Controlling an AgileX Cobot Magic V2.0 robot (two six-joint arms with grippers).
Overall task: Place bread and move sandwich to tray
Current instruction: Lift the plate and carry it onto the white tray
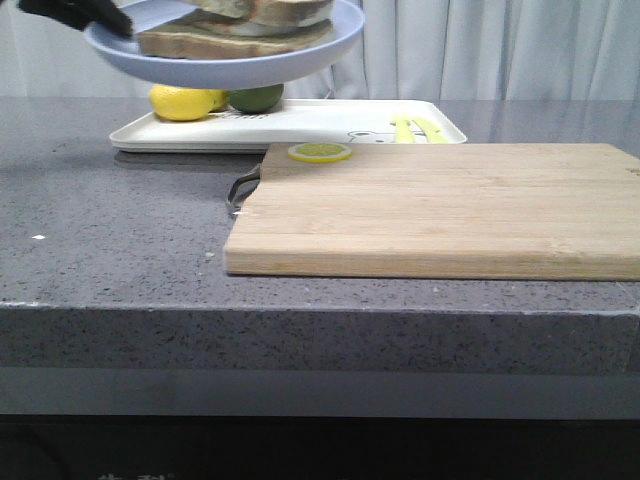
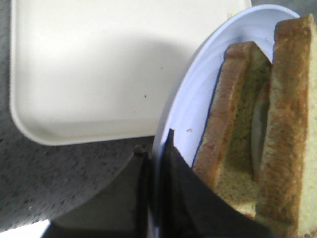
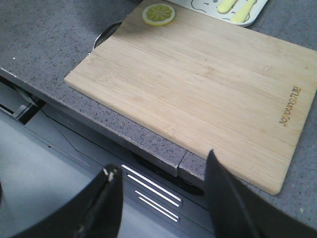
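A big wooden cutting board point(image 3: 198, 84) lies on the gray counter point(image 3: 44, 39). A lemon slice point(image 3: 158, 14) sits on its corner. The right gripper point(image 3: 166, 198) is wide apart.

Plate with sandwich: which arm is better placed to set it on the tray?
Left. Its claw already grips the plate rim above the tray; the right claw hangs open beyond the counter edge.

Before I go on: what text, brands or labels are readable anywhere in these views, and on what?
"artouoofor", roughly: burnt-in brand on the cutting board, at its edge, seen sideways in the right wrist view; the letters are small, so the spelling is uncertain.
Tray: a yellow-and-black cartoon print only, no readable words.
Bottom edge of the front view: cut-off white marks, unreadable.
Plate: no text seen.
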